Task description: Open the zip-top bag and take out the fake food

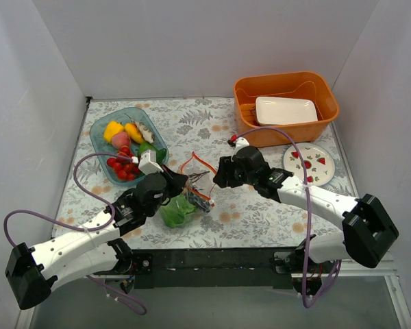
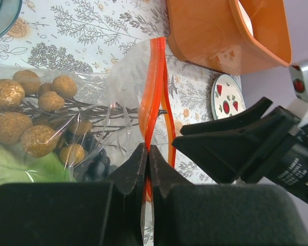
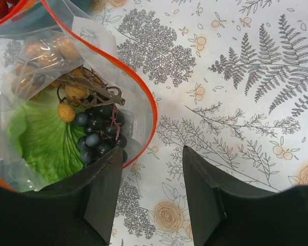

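The clear zip-top bag (image 1: 189, 188) lies mid-table with its red-orange zip strip (image 2: 155, 92) parted into an open mouth. Inside I see light-green lettuce (image 3: 38, 138), a cluster of brown balls (image 2: 25, 110) and a bunch of small dark grapes (image 3: 98, 134). No cucumber shows. My left gripper (image 2: 147, 149) is shut on the zip strip at the left side of the bag's mouth. My right gripper (image 3: 153, 152) is open just past the bag's mouth, its left finger (image 3: 105, 189) over the rim and its right finger over the tablecloth. It holds nothing.
A teal glass tray (image 1: 103, 130) with a yellow pepper, cherry tomatoes and other toy foods stands at the back left. An orange basket (image 1: 284, 86) with a white dish stands at the back right, a strawberry-print plate (image 1: 309, 162) in front of it.
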`<state>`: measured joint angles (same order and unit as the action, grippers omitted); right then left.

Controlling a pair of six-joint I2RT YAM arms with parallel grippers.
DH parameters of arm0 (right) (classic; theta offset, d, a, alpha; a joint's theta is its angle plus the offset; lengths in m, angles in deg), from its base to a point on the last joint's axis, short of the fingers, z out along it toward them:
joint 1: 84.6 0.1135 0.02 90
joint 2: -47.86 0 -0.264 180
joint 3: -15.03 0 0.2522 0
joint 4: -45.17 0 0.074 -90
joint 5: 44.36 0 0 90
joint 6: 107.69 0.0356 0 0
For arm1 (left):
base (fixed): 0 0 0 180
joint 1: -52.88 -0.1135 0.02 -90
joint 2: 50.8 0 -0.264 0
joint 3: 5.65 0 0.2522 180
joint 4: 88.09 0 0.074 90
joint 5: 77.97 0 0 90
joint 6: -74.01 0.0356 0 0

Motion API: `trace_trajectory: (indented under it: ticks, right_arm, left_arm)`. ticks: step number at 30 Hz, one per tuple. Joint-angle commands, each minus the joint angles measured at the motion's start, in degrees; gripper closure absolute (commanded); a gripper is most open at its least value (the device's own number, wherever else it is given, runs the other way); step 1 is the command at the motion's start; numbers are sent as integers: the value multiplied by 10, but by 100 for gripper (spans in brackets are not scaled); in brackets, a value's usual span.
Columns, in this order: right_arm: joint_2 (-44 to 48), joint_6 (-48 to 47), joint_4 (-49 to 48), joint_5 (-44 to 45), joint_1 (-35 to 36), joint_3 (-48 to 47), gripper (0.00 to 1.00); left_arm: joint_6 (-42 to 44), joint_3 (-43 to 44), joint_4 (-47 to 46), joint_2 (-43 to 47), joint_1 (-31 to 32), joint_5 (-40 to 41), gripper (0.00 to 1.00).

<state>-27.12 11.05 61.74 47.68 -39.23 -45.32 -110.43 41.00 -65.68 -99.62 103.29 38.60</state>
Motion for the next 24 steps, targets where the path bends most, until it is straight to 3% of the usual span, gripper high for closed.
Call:
trace_trajectory:
  ticks: [1, 6, 8, 10, 13, 18, 24]
  right_arm:
    - [-36, 11, -62, -16, -2, -9, 43]
    - [-74, 39, -119, -37, -5, 9, 52]
    - [-75, 46, -123, -29, -5, 10, 65]
    - [-55, 48, -109, -23, -8, 7, 86]
    - [-6, 37, -58, 15, -8, -19, 99]
    - [89, 23, 30, 56, -9, -68, 99]
    - [126, 6, 171, 84, -8, -171, 99]
  left_arm:
    - [19, 25, -13, 2, -1, -12, 100]
    - [23, 26, -16, -4, -2, -32, 100]
    - [28, 32, -17, -7, -1, -40, 100]
    - [34, 39, -16, -12, -2, -56, 100]
    - [53, 75, -5, -22, -2, -75, 100]
    - [74, 144, -3, -51, -1, -120, 100]
    - [65, 160, -24, -81, -1, -161, 100]
